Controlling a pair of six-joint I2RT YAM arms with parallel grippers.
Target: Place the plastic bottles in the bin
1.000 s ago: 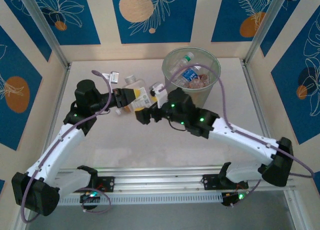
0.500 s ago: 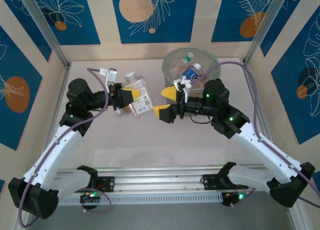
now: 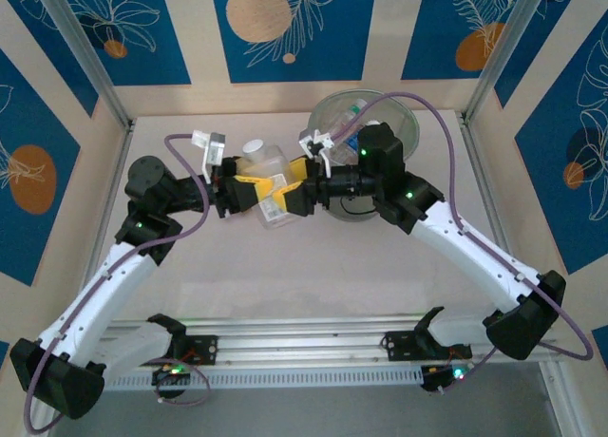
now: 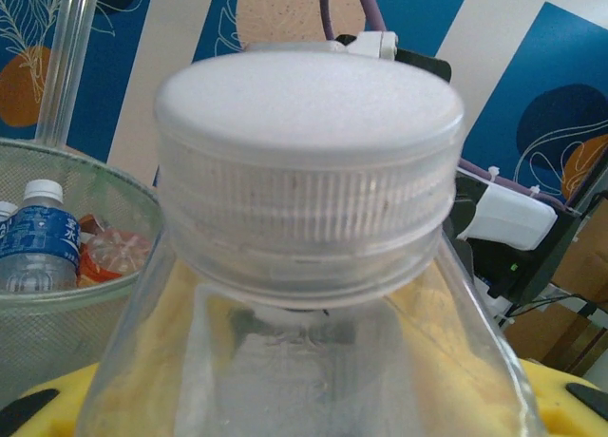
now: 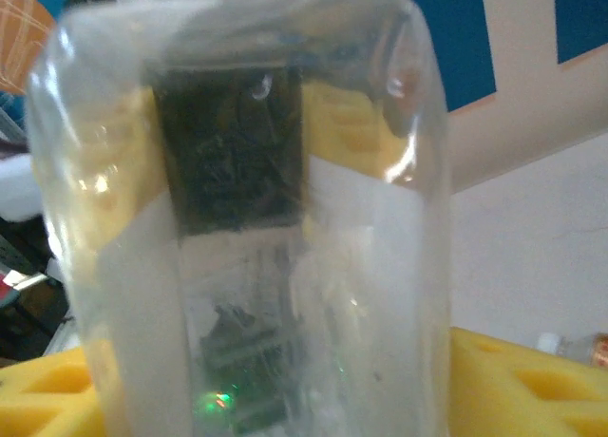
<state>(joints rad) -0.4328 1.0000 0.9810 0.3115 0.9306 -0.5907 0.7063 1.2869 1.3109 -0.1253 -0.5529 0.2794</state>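
Right arm has just moved in. Half a second ago its end effector was standing wide open, apart from the bottle and just left of the bin [image 3: 407,125]. Now the right end effector [image 3: 294,187] is reaching around the clear bottle [image 3: 266,166] from the right, upper middle of the top view. Left end effector [image 3: 255,192] is clamping that bottle by its upper body, white cap toward the top of the frame, and it is looking lifted off the counter [image 3: 285,275]. Reading this as a hand-off — left presenting, right taking. The bin is sitting right behind the right wrist, so the carry should be short.

Right end effector: jaws narrowing from wide, with yellow fingers [image 5: 513,380] flanking the bottle body on both sides in the right wrist view. Cannot tell whether the pads are pressing yet. In the left wrist view the cap [image 4: 309,161] is showing close up at centre and the grip is tight. At that view's left edge the bin is already carrying a blue-label bottle [image 4: 38,252] and others. This clear one is not in yet — left should be letting go only once right is gripping firmly, or the bottle is risking a drop.
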